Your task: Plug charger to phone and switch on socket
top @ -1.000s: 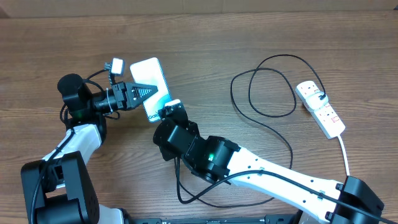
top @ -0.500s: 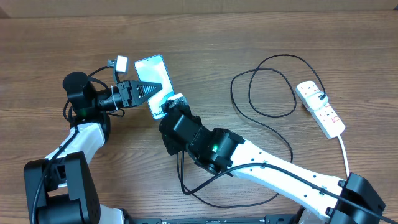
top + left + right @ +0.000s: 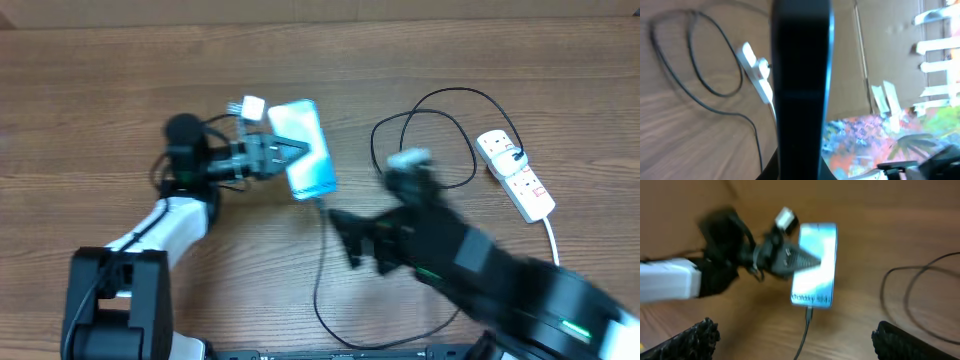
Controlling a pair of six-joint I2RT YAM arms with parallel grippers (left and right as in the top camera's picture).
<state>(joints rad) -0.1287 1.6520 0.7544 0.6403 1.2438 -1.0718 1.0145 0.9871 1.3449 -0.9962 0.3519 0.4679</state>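
The brown wooden surface [image 3: 100,60] carries everything. The right arm [image 3: 470,270], blurred, reaches across the middle, and the right end effector [image 3: 800,347] is spread wide and empty. The left end effector [image 3: 292,150] is clenched on the phone [image 3: 312,172], screen up. The socket [image 3: 515,175] lies far right. The charger [image 3: 440,95] loops between them, its tip meeting the phone's bottom edge.

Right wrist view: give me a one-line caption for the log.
Left gripper holds the phone, charger plugged into its bottom edge, cable trailing toward the camera.
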